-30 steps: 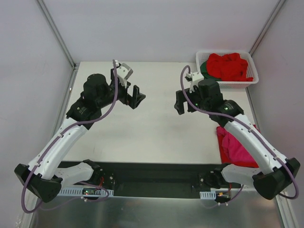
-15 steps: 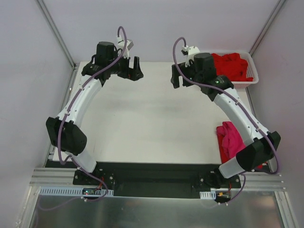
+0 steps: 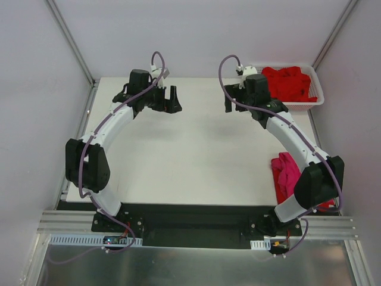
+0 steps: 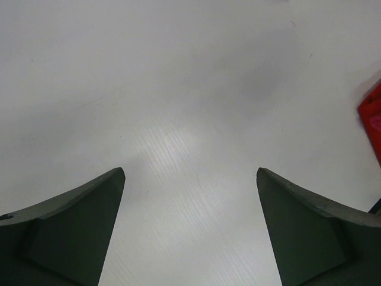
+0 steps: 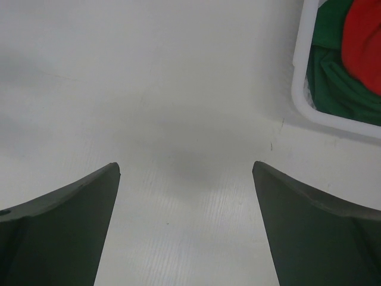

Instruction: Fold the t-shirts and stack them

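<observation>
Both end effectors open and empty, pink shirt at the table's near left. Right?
No: the pink shirt lies at the table's near right, as the top external view shows. The left end effector and right end effector are indeed open and empty.

The table (image 4: pixel 178 89) is matt and finely ribbed; the red t-shirts (image 3: pixel 289 83) creased cloth; the basket (image 5: pixel 300 59) smooth white plastic.

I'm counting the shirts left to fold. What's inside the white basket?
In the white basket, a bright red t-shirt lies crumpled on top, with a dark green t-shirt showing beneath its edge near the rim. Anything deeper is covered by them.
</observation>
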You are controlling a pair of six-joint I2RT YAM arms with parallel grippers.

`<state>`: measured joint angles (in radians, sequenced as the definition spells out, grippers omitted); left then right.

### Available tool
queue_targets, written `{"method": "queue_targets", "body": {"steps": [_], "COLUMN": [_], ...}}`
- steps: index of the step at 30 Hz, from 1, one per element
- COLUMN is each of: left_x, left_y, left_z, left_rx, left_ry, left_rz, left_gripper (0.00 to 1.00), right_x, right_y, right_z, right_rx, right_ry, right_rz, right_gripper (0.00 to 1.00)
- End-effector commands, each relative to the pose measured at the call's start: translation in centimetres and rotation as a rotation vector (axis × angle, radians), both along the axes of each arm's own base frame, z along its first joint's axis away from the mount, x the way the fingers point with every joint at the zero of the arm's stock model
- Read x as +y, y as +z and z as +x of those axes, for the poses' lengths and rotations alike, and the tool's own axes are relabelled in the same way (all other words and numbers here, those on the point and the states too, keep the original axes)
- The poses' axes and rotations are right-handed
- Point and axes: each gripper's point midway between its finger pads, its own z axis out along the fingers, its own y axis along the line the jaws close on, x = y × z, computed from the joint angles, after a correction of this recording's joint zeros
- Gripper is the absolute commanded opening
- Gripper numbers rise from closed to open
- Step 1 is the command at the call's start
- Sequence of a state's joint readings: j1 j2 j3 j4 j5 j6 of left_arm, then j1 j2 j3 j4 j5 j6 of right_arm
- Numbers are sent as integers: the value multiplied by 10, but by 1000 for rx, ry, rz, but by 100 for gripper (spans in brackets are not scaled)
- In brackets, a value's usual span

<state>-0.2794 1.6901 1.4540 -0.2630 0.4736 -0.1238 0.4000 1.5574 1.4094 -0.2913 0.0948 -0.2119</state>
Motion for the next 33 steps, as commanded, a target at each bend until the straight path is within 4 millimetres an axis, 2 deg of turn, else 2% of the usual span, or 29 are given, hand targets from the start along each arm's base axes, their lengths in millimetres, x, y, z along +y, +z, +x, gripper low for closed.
{"method": "queue_targets", "body": {"steps": [1, 4, 6, 11, 13, 15, 18, 20, 22, 28, 33], "left_x": [3, 5, 5, 3, 4, 3, 5, 9, 10, 5, 4], "left_y": [56, 55, 51, 44, 40, 38, 35, 33, 31, 28, 30], "left_z": [6, 3, 5, 5, 7, 9, 9, 8, 7, -2, -4], "left_rx": [-184, -180, -166, -142, -128, -113, -67, -26, 2, 54, 42], "left_ry": [20, 26, 37, 35, 48, 64, 103, 148, 167, 182, 180], "left_rz": [-52, -52, -52, -56, -58, -62, -62, -34, -35, -68, -58], "left_gripper": [94, 93, 91, 88, 88, 88, 88, 89, 99, 99, 99], "right_x": [17, 20, 26, 35, 38, 40, 46, 45, 46, 43, 49], "right_y": [38, 29, 28, 23, 20, 17, 15, 14, 12, 1, 0], "right_z": [7, 5, 1, -7, -10, -14, -23, -25, -27, -34, -42], "right_rx": [-69, -46, -35, -6, 6, 24, 61, 78, 131, 211, 211], "right_ry": [26, 29, 58, 107, 119, 124, 133, 100, 89, 20, 65], "right_rz": [133, 146, 162, 171, 164, 155, 142, 125, 129, 154, 188], "right_gripper": [96, 96, 90, 84, 86, 100, 100, 96, 96, 96, 96]}}
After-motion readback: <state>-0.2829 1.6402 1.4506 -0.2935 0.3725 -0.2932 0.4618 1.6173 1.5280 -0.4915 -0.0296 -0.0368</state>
